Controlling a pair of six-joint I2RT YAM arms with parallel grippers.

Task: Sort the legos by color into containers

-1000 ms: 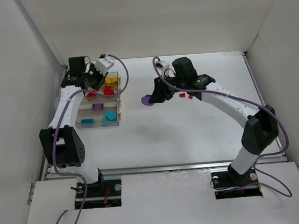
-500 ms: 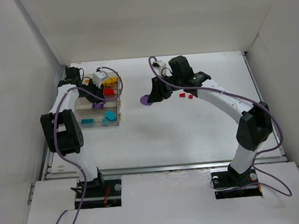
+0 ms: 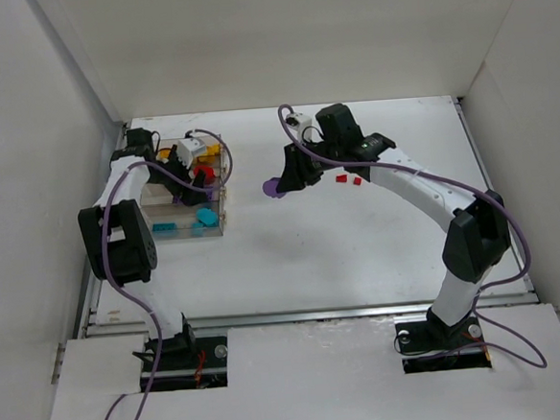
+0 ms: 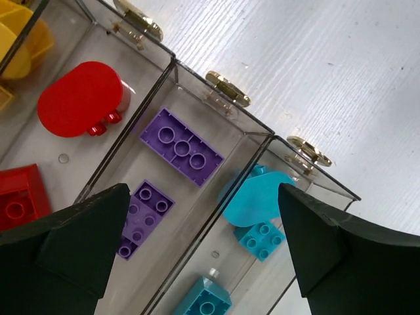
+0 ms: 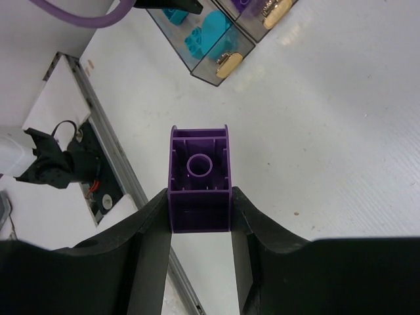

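While poised over bins (image 4: pixel 257 132), left gripper (image 4: pixel 203 197) wide open, empty, right gripper (image 5: pixel 200 197) clamped on purple brick (image 5: pixel 199 167), red bricks (image 3: pixel 341 178) on table (image 3: pixel 360 252) nearby

The containers (image 4: pixel 130 125) are clear hard plastic, their walls glossy enough to catch pale reflections. Their small clasps (image 4: pixel 226 88) are polished, brass-coloured metal. The bricks inside are smooth moulded plastic with a soft shine: the red rounded brick (image 4: pixel 80 98), the purple plate (image 4: pixel 182 146) and the cyan pieces (image 4: pixel 252 197). The bench (image 4: pixel 315 52) is white and matt, with a fine streaked grain like painted wood. The fingers (image 4: pixel 65 249) of the left claw (image 4: pixel 202 197) look like dull black plastic, faintly rough. The right claw (image 5: pixel 200 203) has the same finish, set against a satin-smooth purple brick (image 5: pixel 199 164). A purple cable (image 5: pixel 79 16) has a sleek, rubbery-looking sheath.
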